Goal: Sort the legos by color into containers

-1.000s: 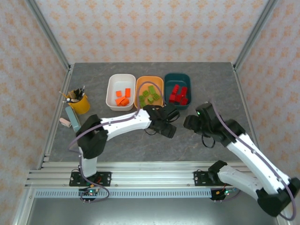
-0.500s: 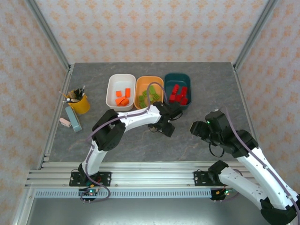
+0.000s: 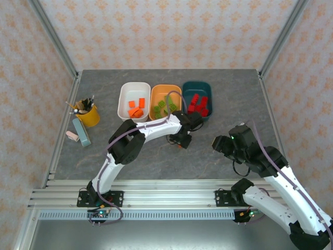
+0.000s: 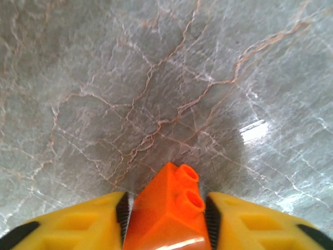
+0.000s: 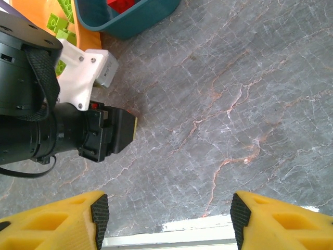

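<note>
In the left wrist view an orange lego [image 4: 169, 205] with two studs sits between my left gripper's [image 4: 166, 204] yellow fingers, which are shut on it just above the grey table. From above, that left gripper [image 3: 181, 141] is in front of the orange tub [image 3: 165, 87], which holds green legos [image 3: 165, 107]. The white tub [image 3: 124, 101] holds orange legos [image 3: 136, 108]. The teal tub [image 3: 196, 84] holds red legos [image 3: 197, 105]. My right gripper [image 3: 221, 143] is open over bare table, its pads wide apart [image 5: 169, 219], with the left arm's gripper [image 5: 112, 130] ahead of it.
A yellow cup with pens [image 3: 88, 114], a teal box [image 3: 81, 131] and a pink eraser [image 3: 72, 136] stand at the table's left side. The table's near edge and rail [image 5: 171, 229] lie nearer the front than my right gripper.
My left gripper has closed on the orange lego after coming down in front of the tubs. The right arm has drawn back toward the near right.
</note>
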`<action>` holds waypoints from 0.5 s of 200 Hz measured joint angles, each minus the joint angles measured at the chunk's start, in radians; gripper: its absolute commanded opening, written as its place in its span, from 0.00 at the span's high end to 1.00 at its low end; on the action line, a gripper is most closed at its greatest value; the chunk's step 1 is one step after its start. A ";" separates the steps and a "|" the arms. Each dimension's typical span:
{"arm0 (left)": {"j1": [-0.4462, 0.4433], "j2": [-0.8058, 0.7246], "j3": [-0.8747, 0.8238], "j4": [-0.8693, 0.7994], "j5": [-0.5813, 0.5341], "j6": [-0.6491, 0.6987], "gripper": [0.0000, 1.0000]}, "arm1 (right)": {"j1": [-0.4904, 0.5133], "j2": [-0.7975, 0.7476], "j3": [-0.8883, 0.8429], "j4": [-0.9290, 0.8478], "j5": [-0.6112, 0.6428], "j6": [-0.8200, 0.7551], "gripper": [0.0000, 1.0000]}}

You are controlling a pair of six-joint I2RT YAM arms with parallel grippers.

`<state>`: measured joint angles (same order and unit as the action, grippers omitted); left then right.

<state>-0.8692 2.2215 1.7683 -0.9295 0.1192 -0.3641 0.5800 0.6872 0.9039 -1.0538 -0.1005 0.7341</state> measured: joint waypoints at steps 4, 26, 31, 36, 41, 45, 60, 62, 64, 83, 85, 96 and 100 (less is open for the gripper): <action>0.000 0.000 0.002 0.000 0.000 0.000 0.60 | 0.000 0.002 0.000 0.000 0.000 0.000 0.35; 0.001 -0.003 0.002 -0.003 -0.001 -0.002 0.61 | 0.000 0.012 0.000 0.003 0.000 -0.001 0.35; 0.002 -0.007 0.002 -0.005 -0.003 -0.004 0.61 | 0.000 0.016 0.000 0.005 0.000 -0.002 0.35; 0.003 -0.014 0.002 -0.008 -0.004 -0.005 0.61 | 0.000 0.021 0.000 0.007 0.000 -0.002 0.35; 0.005 -0.024 -0.002 -0.010 -0.004 -0.006 0.61 | 0.000 0.027 0.000 0.010 -0.001 -0.004 0.35; 0.007 -0.035 -0.005 -0.010 -0.004 -0.009 0.61 | 0.000 0.032 0.000 0.013 -0.002 -0.006 0.35; 0.029 -0.097 -0.011 -0.029 -0.003 -0.019 0.61 | 0.000 0.054 0.000 0.031 -0.009 -0.017 0.35; 0.033 -0.108 -0.011 -0.032 -0.004 -0.021 0.61 | 0.000 0.057 0.001 0.035 -0.012 -0.018 0.35; 0.037 -0.116 -0.011 -0.032 -0.004 -0.021 0.61 | 0.000 0.062 0.001 0.040 -0.014 -0.022 0.35; 0.104 -0.225 -0.010 -0.048 -0.004 -0.031 0.61 | 0.000 0.104 0.003 0.089 -0.055 -0.041 0.35; 0.114 -0.237 -0.010 -0.050 -0.003 -0.031 0.61 | 0.000 0.112 0.003 0.095 -0.062 -0.044 0.35; 0.168 -0.291 -0.008 -0.053 -0.004 -0.031 0.61 | 0.000 0.151 0.012 0.134 -0.097 -0.057 0.35; 0.194 -0.308 -0.006 -0.055 -0.004 -0.031 0.61 | 0.000 0.170 0.016 0.150 -0.111 -0.062 0.35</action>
<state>-0.6754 1.9133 1.7626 -0.9840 0.1150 -0.3946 0.5800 0.8570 0.9203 -0.9039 -0.2119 0.6720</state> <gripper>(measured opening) 0.391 0.646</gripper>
